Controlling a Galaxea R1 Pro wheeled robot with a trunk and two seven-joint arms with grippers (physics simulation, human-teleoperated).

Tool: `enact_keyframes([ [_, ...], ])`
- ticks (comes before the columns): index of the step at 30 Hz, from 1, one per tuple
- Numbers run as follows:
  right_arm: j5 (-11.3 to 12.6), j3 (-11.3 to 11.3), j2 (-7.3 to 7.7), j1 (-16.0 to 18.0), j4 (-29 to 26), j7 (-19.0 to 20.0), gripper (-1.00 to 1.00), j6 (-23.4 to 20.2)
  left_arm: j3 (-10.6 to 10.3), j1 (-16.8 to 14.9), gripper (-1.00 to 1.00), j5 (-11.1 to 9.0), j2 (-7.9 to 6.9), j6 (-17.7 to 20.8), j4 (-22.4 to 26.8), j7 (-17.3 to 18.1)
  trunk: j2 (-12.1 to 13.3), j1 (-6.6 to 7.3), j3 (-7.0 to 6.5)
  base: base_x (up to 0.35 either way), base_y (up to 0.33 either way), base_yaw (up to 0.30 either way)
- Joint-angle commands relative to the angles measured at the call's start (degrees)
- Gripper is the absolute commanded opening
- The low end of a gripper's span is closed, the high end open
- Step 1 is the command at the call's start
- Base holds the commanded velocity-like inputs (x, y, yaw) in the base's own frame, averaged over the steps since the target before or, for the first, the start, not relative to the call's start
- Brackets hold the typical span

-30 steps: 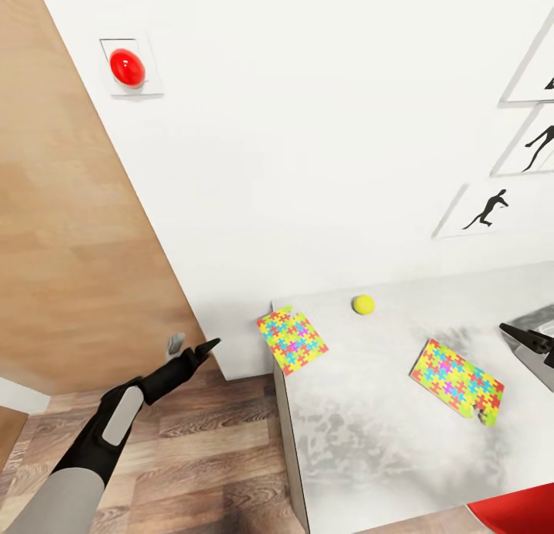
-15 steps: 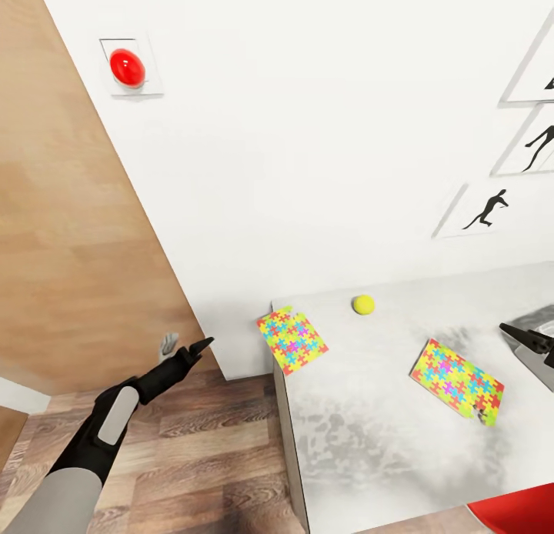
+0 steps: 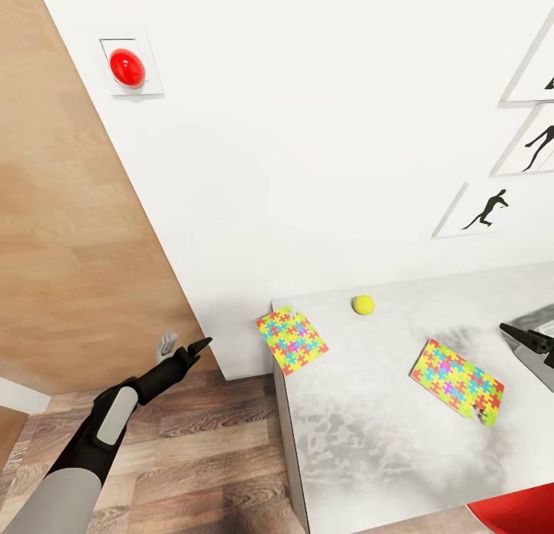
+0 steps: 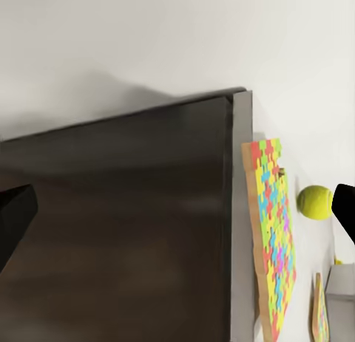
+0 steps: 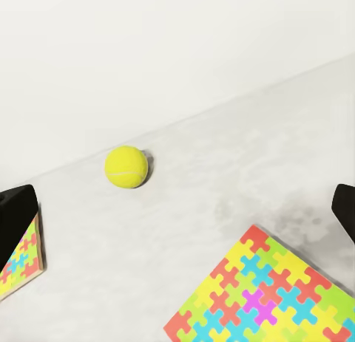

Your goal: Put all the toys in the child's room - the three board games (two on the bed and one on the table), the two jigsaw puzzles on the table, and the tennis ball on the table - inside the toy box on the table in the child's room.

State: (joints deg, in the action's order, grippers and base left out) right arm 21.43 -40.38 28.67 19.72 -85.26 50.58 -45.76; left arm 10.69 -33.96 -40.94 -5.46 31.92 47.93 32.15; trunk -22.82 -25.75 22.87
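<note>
The pale grey table point(image 3: 369, 442) holds two jigsaw puzzles and the tennis ball point(image 3: 363, 305), which lies near the wall. One puzzle point(image 3: 292, 340) lies at the table's left corner, slightly over the edge; the other point(image 3: 457, 380) lies further right. My left gripper point(image 3: 183, 346) hangs open over the floor, left of the table and level with the corner puzzle point(image 4: 272, 238). My right gripper point(image 3: 531, 345) is open at the right edge, above the table, facing the ball point(image 5: 126, 167) and the right puzzle point(image 5: 266, 298). The grey toy box shows in part at the table's right; the board games and bed are out of view.
A wooden door panel point(image 3: 69, 234) stands at the left. The white wall carries a red button point(image 3: 127, 66) and framed figure pictures point(image 3: 492, 207). Wood floor point(image 3: 200, 457) lies left of the table. Something red point(image 3: 515, 515) shows below the table's front edge.
My left arm has drifted slightly left, away from the table's corner. The puzzles, the ball and the right gripper have not moved.
</note>
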Motion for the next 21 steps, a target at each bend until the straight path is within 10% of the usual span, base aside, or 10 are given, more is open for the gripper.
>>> enact_keyframes([
  [1,0.1,-0.05,0.0,0.05,0.0,0.14,1.0,-0.3,0.3,-0.04,1.0,-0.29,0.01,0.43,-0.04,0.04,-0.1,-0.03,0.09,0.0,0.0,0.0],
  [21,0.1,-0.05,-0.01,0.05,0.0,0.18,1.0,-0.38,3.56,-0.05,1.0,-0.2,0.01,0.42,-0.28,-0.04,-0.1,-0.03,0.09,0.0,0.0,-0.13],
])
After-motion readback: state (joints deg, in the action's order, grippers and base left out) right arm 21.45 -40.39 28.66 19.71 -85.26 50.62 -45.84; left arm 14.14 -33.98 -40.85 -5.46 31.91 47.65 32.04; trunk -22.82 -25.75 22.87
